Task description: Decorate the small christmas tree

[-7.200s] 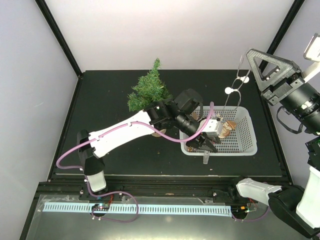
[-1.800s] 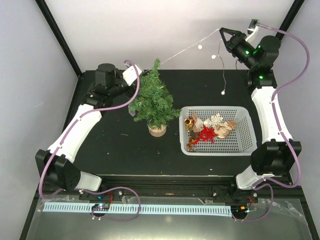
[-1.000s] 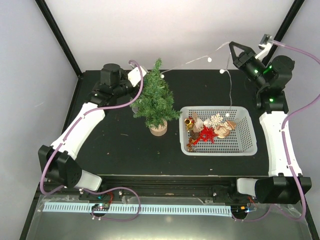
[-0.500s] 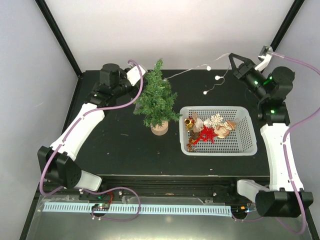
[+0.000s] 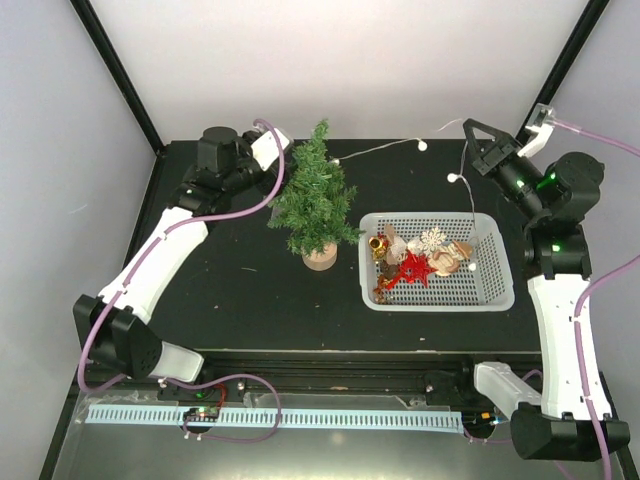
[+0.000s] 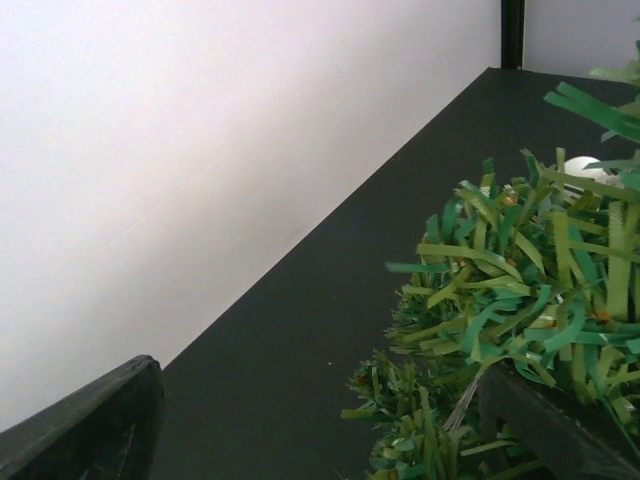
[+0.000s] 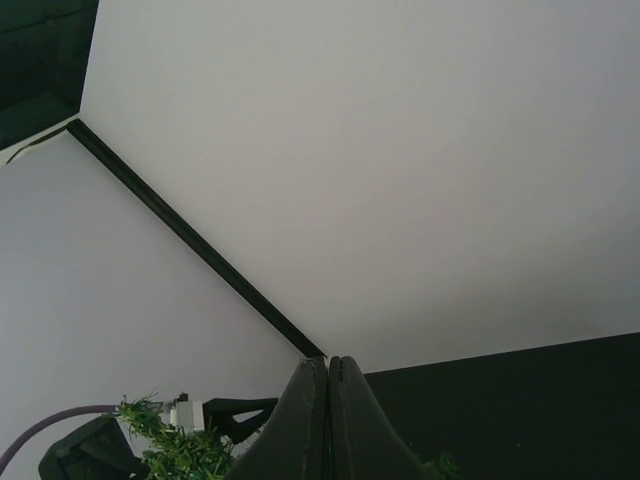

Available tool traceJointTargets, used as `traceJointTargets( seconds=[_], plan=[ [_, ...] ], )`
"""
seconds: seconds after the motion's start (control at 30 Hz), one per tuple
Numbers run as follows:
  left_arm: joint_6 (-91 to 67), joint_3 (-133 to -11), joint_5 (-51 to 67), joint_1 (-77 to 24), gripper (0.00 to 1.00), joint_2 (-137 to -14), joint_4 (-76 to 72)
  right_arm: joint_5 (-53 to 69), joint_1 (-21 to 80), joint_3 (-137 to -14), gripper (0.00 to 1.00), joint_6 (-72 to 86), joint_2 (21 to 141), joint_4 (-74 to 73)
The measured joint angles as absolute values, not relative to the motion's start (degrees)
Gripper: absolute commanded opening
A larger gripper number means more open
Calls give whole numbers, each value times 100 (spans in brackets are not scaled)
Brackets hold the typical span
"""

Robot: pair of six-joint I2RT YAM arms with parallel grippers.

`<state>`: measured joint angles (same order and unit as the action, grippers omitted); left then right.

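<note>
Right gripper (image 5: 467,125): clenched, fingers pressed flat together in its wrist view (image 7: 328,365). In the top view the light string (image 5: 380,152) runs up to its tips, high over the table's rear right.
Left gripper (image 5: 279,168): released, fingers spread wide in its wrist view (image 6: 320,390). It sits at the upper left side of the tree, with its right finger (image 6: 560,425) among the needles.
Small christmas tree (image 5: 312,198): upright on its wooden base (image 5: 320,259), rear middle of the table (image 5: 230,280), just left of the basket (image 5: 440,300) and not touching it.
Change from half a second ago: the right gripper sits a little lower and further right. The string's loose tail, then curled in the air to the gripper's left, now hangs toward the basket. Tree, basket and left gripper keep their places.
Change from 1.8 s ago: the string was drawn high from the tree; it now runs lower.
Counts: two arms, one tree, one basket and one light string. Three white bulbs (image 5: 422,146) show clear of the tree from above, and one bulb (image 6: 585,168) shows among the branches (image 6: 520,280) in the left wrist view. The ornaments (image 5: 412,268) lie piled in the basket, and a gold one, a red star and a white snowflake can be told apart.
Edges: black frame posts (image 5: 115,75) stand at both rear corners, and the right gripper is near the right-hand one. White walls close the back and sides.
Open room: bare dark table lies in front of the tree and to its left.
</note>
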<state>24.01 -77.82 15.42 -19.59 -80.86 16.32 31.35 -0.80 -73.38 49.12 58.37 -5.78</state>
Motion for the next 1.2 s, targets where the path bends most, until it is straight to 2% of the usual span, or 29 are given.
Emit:
traceJointTargets(
  seconds=[0.07,0.1,0.73,0.97,1.2],
  plan=[
    [2401,-7782,1505,-1959,98,-8047,1632,3142,-80,-7279,1,4895,5747,-639],
    [2399,-7782,1485,-1959,99,-8020,1632,3142,-80,-7231,1,4877,5684,-676],
    [2467,-7885,965,-1874,99,-7599,1730,3201,185,-6746,1,4751,5076,-1205],
    [2202,-7940,978,-1695,99,-6982,1968,2768,1109,-6912,1,4351,4952,-1863],
    [1900,-7937,1796,-1791,99,-5966,2161,1815,2329,-7124,1,4032,4928,-2543]
  ],
)
